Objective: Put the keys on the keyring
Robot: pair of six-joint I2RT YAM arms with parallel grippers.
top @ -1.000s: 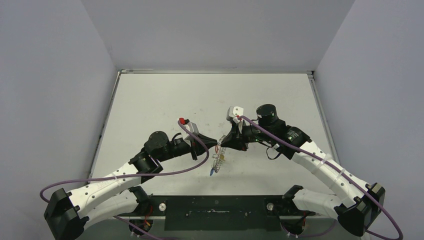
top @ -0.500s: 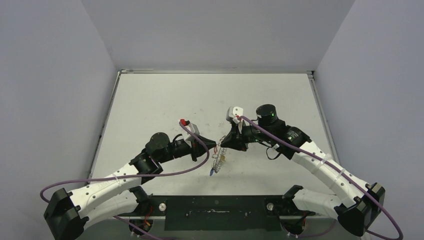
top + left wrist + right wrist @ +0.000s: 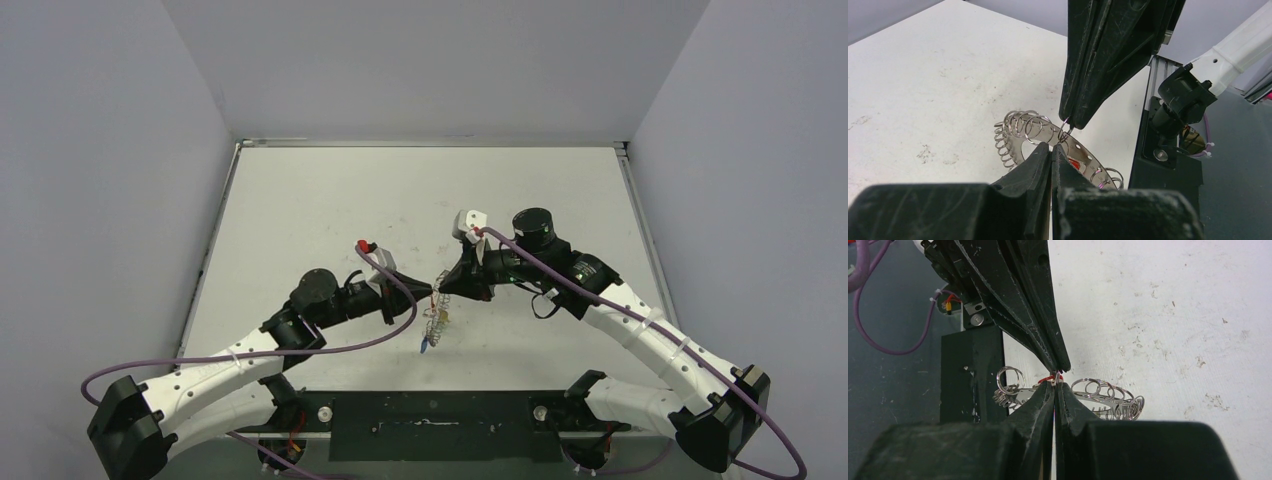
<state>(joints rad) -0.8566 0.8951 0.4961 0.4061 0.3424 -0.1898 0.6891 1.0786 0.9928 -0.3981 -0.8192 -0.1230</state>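
Near the front middle of the bench (image 3: 300, 200), with open surface on every side and the walls well apart, both arms reach inward and meet tip to tip. Left end effector (image 3: 1051, 152) is closed on the red-tagged key (image 3: 1053, 376), only its red showing. Right end effector (image 3: 1054, 390) is pinched tight on a wire loop of the keyring (image 3: 1020, 131), which hangs tilted between them, the blue-tagged key (image 3: 427, 344) dangling lowest
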